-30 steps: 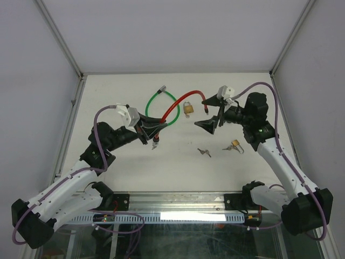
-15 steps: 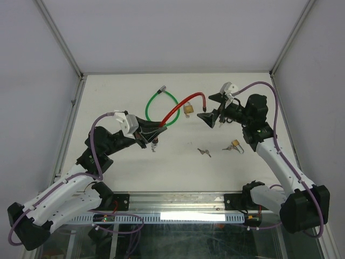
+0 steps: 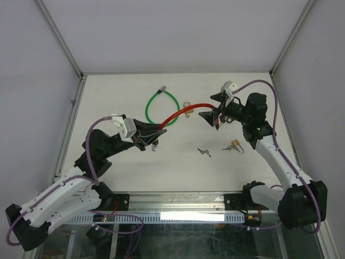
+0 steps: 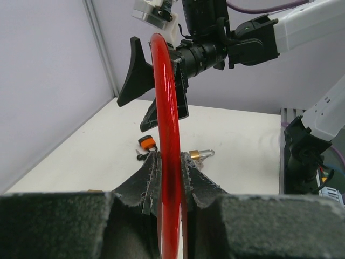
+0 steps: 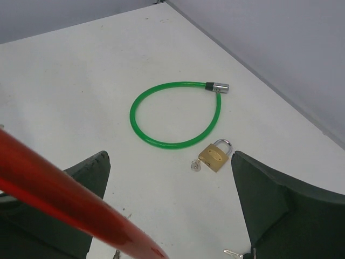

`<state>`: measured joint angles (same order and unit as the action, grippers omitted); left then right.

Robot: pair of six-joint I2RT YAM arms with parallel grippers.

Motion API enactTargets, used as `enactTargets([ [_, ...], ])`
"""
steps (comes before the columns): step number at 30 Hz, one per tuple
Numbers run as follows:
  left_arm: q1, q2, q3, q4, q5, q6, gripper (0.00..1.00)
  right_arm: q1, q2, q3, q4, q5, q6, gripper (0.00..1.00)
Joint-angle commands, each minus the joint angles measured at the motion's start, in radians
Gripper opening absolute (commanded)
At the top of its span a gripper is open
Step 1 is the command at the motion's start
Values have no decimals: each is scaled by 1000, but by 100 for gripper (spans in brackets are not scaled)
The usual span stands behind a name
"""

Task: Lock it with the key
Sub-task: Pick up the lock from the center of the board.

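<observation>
- Table [image 3: 118, 91] carries the loose things; the task's own lock is lifted off it.
- Red cable lock [image 3: 180, 112] arcs through the air between the two arms. We judge it light and springy rather than limp, with a slick plastic sleeve. It is best taken close to its ends, not mid-span, where it would swing and twist.
- Left end effector [image 3: 152, 135] is clamped on the cable near one end.
- Right end effector [image 3: 214, 110] stands wide open at the cable's far end, holding nothing; we cannot tell whether it touches.
- Green cable lock [image 3: 148, 108] lies looped on the table.
- Brass padlock [image 5: 214, 155] lies just beside that loop.
- Keys [image 3: 204, 152] lie flat on the table nearer the arms. They look thin and slippery to us, so we would pinch one by its head.
</observation>
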<state>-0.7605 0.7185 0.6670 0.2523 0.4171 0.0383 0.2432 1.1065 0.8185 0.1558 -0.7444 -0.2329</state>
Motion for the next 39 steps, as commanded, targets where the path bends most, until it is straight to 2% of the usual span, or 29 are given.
enactTargets([
  [1, -13, -40, 40, 84, -70, 31, 0, -17, -18, 33, 37, 5, -12, 97],
  [3, -14, -45, 35, 87, -105, 29, 0, -21, -22, 31, 34, 5, -12, 97],
  [5, -15, -43, 29, 97, -135, 26, 0, -24, -19, 37, 21, -64, 19, 20],
  [6, -14, -40, 23, 103, -156, 22, 0, -24, -16, 45, 9, -85, 14, 10],
  [7, -15, -36, 18, 114, -176, 17, 0, -24, -15, 52, -8, -109, 9, 6],
  [11, -17, -9, -13, 152, -269, 1, 0, -25, -26, 70, -27, -166, 9, 0],
  [16, -28, 37, -70, 248, -436, -17, 0, -35, -56, 77, -18, -209, 60, 0],
  [20, -36, 87, -113, 350, -556, -53, 0, -45, -58, 77, 18, -243, 166, 0],
  [25, -52, 189, -129, 461, -609, -124, 0, -45, -24, 54, 121, -251, 361, 0],
  [28, -59, 255, -134, 530, -642, -149, 0, -45, -15, 55, 133, -226, 402, 0],
  [33, -59, 295, -174, 631, -638, -149, 33, -49, -40, 77, 109, -215, 388, 0],
  [36, -58, 252, -212, 628, -607, -112, 42, -64, -64, 112, 67, -237, 362, 0],
  [39, -56, 186, -253, 595, -574, -75, 44, -77, -91, 139, 34, -263, 338, 0],
])
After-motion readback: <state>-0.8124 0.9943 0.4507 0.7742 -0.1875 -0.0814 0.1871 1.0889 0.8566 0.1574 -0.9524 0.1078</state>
